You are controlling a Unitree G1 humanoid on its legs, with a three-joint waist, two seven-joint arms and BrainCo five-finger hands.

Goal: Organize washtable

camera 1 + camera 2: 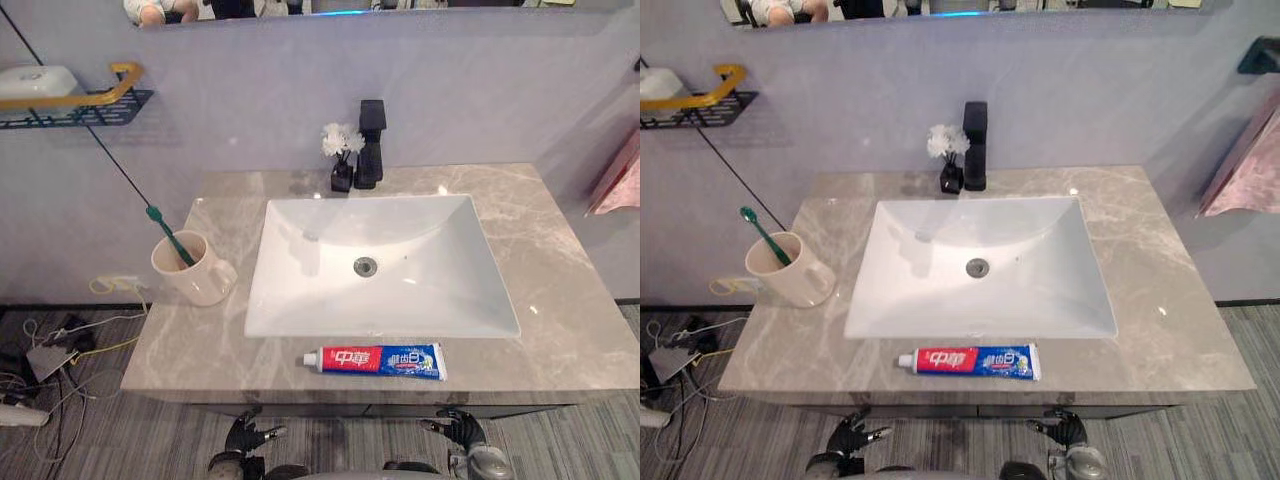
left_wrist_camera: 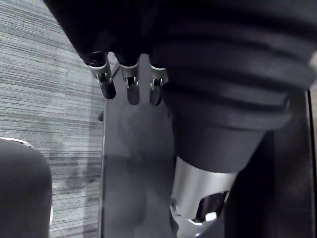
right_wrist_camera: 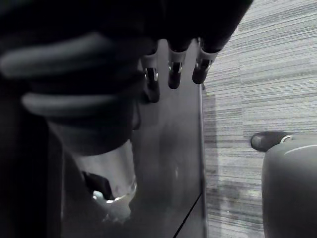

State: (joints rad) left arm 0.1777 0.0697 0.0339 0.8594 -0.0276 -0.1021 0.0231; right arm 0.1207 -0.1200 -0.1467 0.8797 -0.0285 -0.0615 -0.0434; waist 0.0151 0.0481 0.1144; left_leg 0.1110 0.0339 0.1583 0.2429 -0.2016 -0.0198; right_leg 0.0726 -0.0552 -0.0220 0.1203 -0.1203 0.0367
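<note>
- A red, white and blue toothpaste tube (image 1: 375,360) is lying flat on the grey marble countertop (image 1: 565,300). It is near the front edge, just before the white rectangular sink (image 1: 300,290), with its white cap pointing to the robot's left.
- A cream ceramic mug (image 1: 197,272) is standing upright on the countertop to the left of the sink. A green toothbrush (image 1: 170,236) is leaning inside it.
- A black tap (image 1: 370,146) is standing behind the sink. A small black vase with white flowers (image 1: 342,152) is standing just beside it.
- The left hand (image 1: 245,436) is hanging below the front edge of the countertop. Its fingers (image 2: 131,88) are hanging apart and relaxed, holding nothing.
- The right hand (image 1: 458,428) is hanging low in the same way, its fingers (image 3: 173,74) loose and holding nothing.
- A black wire wall shelf with a yellow rail (image 1: 80,103) is carrying a white object (image 1: 35,80).
- A pink towel (image 1: 620,182) is hanging on the right.
</note>
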